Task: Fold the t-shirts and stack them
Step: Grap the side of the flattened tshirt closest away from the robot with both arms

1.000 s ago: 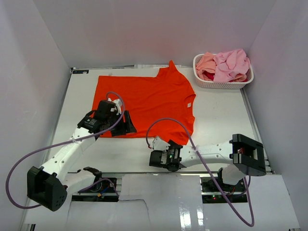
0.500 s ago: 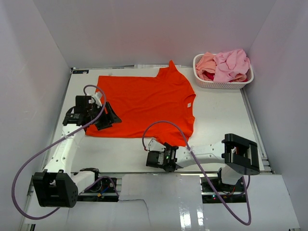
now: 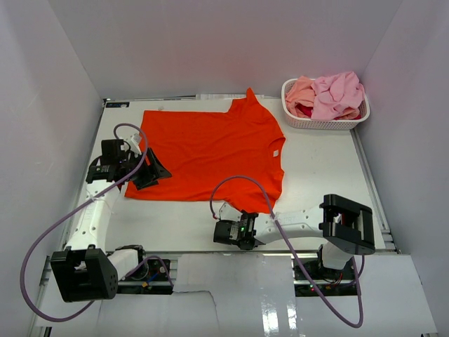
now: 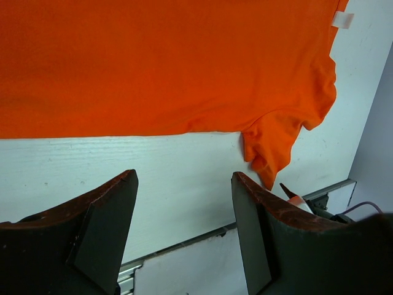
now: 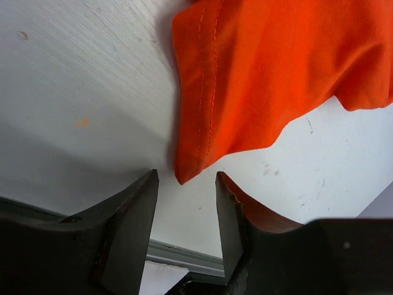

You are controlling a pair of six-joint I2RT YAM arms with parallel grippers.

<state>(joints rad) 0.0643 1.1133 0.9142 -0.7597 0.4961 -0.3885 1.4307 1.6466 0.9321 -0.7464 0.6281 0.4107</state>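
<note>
A bright orange-red t-shirt (image 3: 210,147) lies spread flat on the white table, collar to the right. My left gripper (image 3: 150,171) is open and empty at the shirt's near-left corner. In the left wrist view (image 4: 184,184) it hovers over bare table, with the shirt's near hem (image 4: 166,61) just beyond the fingertips. My right gripper (image 3: 245,217) is open at the near sleeve. In the right wrist view the sleeve's (image 5: 264,74) pointed tip lies between the open gripper's tips (image 5: 186,181), not clamped. Pink (image 3: 337,95), peach (image 3: 300,91) and dark red (image 3: 303,111) shirts are piled in the basket.
The white perforated basket (image 3: 325,121) stands at the far right corner. White walls close in the table on the left, back and right. The table's metal front rail (image 4: 184,246) runs just below my right gripper. A purple cable loops over each arm.
My left gripper has moved left along the shirt's near hem to its left corner. My right gripper has shifted slightly left at the sleeve. The shirt has not visibly moved.
</note>
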